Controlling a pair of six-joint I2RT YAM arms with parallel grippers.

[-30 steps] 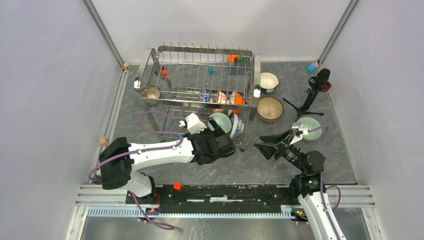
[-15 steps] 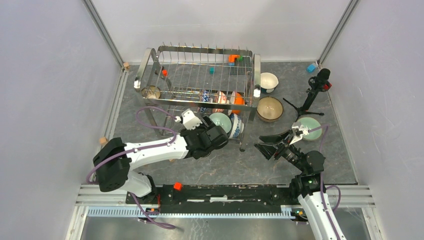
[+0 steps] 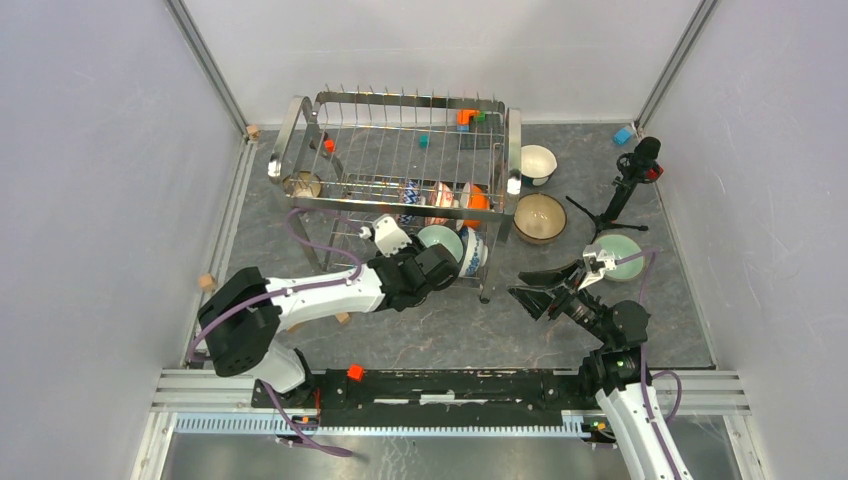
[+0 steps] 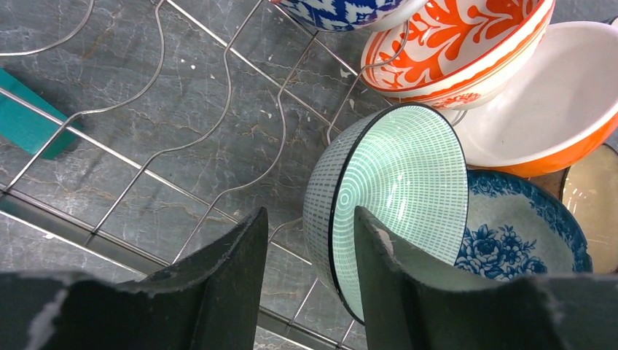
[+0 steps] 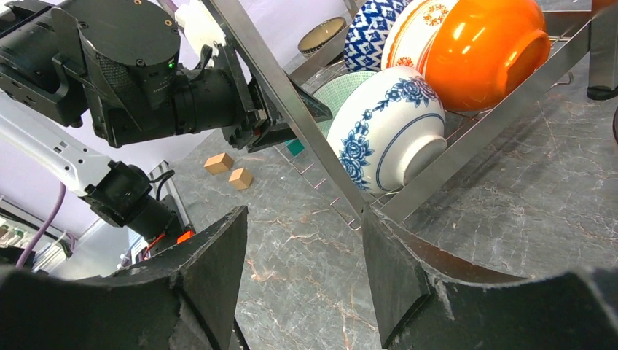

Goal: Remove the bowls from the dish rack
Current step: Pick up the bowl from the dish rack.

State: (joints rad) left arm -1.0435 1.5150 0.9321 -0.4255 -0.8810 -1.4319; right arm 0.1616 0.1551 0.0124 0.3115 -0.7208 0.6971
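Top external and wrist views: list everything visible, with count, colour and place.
table: one, grey marble.
dish rack: one, chrome wire, centre back.
bowls in rack: six; teal-lined, blue floral, orange, red-patterned, blue-patterned, brownish at left end.
bowls on table: three, right of rack; white, brown, pale green.
small blocks: several; orange, green, teal under rack wires, blue and wooden on table.
black stand: one, far right.
left hand: open, astride teal-lined bowl's rim.
right hand: open, empty, near rack's right front corner.

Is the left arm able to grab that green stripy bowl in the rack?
Probably yes. Its jaws sit either side of the green stripy bowl's rim, and no rack wire blocks them.
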